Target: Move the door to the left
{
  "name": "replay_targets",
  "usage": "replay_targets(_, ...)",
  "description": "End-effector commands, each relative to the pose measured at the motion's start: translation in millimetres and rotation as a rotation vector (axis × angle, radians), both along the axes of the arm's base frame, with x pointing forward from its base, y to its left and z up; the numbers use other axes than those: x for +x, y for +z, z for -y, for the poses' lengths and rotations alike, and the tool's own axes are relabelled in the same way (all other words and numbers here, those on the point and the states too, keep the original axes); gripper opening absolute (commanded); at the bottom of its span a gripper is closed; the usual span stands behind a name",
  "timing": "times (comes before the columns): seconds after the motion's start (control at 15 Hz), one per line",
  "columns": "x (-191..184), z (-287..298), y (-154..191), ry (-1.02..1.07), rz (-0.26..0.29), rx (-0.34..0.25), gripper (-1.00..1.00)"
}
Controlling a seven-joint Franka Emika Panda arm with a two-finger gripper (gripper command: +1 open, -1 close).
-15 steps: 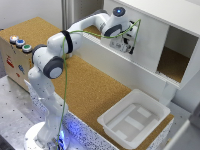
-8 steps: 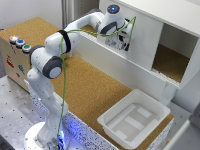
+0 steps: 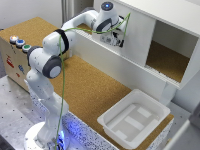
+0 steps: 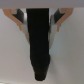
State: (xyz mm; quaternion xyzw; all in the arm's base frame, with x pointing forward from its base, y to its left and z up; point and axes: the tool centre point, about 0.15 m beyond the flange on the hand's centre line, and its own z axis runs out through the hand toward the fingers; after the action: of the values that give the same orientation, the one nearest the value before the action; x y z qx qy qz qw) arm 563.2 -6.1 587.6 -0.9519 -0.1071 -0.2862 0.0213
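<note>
now gripper (image 3: pixel 120 38) presses against the door (image 3: pixel 136 37).

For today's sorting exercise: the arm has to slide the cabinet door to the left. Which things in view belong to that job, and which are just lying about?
Belong to the job:
door
pincer
white cabinet

Just lying about:
white plastic tray
box with coloured buttons
cork-topped table

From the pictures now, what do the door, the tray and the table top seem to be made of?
The door looks like painted or laminated board: flat, plain white, matte, no grain visible. The tray seems to be moulded plastic: white, slightly glossy, with rounded corners and raised ribs inside. The table top looks like cork or particle board: brown, speckled, rough. None of these is certain.
</note>
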Motion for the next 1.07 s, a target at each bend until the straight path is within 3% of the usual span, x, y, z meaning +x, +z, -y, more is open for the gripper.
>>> replay_targets(0.0, -10.6, -46.4, -17.7, -0.027, 0.036, -0.078, -1.0)
replay_targets(1.0, -8.0, -117.1, -18.9, 0.055, 0.035, -0.082, -1.0)
